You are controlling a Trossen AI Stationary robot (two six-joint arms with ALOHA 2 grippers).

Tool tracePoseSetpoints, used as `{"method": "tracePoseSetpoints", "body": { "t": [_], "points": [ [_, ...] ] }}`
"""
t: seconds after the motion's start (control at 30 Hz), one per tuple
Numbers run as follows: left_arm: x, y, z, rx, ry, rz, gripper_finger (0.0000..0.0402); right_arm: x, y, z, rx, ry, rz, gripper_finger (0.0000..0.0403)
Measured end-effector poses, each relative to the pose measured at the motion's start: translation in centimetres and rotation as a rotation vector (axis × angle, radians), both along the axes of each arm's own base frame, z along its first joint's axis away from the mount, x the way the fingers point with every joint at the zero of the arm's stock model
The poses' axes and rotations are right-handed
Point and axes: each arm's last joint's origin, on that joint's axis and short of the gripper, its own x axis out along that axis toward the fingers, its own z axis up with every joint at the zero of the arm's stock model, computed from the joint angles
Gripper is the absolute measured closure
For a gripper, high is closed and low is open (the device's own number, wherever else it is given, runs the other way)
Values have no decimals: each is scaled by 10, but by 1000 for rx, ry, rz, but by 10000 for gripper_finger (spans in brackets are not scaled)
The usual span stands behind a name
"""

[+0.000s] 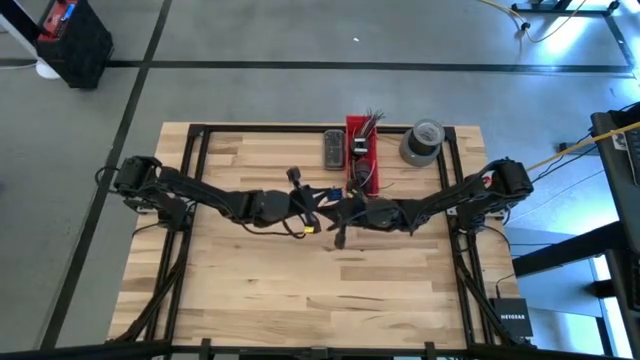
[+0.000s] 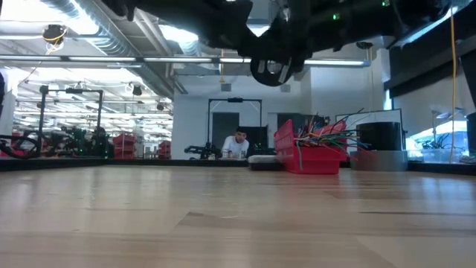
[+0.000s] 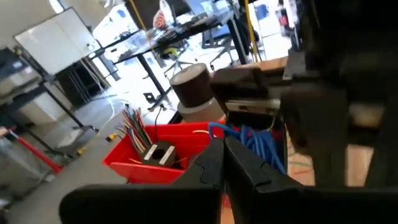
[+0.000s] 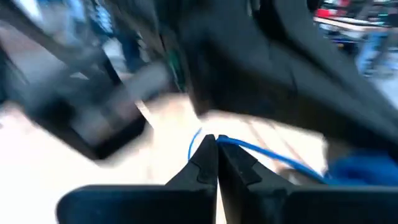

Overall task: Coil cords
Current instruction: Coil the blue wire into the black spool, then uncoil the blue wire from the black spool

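Note:
My two grippers meet above the table's middle, just near of the red bin (image 1: 362, 160). My left gripper (image 1: 312, 206) is shut, with a bunch of blue cord loops (image 3: 256, 142) right at its fingertips. My right gripper (image 1: 346, 212) is shut on a thin blue cord (image 4: 267, 153). In the low view both grippers (image 2: 277, 68) hang well above the tabletop. The bunch of short multicoloured wire ends (image 3: 134, 127) stands in the red bin (image 3: 155, 163). Dark cords show plainly along my arms. My left gripper is shut at the edge of the blue cord bunch (image 3: 215, 129); its own fingers hide the place of contact. The bunch sits beyond the fingertips, lifted clear of the table. My right gripper pinches the thin blue cord (image 4: 225, 140) between its fingertips. The cord leaves the tips on both sides, one strand curving off (image 4: 193, 147), the other running toward a blue mass (image 4: 354, 168). It is clear of the table.
A grey tape roll (image 1: 422, 141) stands right of the red bin at the far edge; a dark flat box (image 1: 333, 149) lies left of the bin. The near half of the wooden table (image 1: 300, 290) lies bare. A person shows in the room behind (image 2: 238, 144).

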Motion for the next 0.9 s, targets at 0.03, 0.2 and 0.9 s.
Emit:
{"method": "tracePoseSetpoints", "body": {
  "t": [0.03,0.2,0.9],
  "points": [
    [-1,0,2,-18,-17,0,401,0,-1,-3,-26,28,-26,399],
    [-7,-3,15,-65,-81,-12,401,-3,-5,-12,-136,152,-178,395],
    [-16,-8,17,-16,31,-37,401,-13,-4,-26,-176,343,-180,336]
  ]
}}
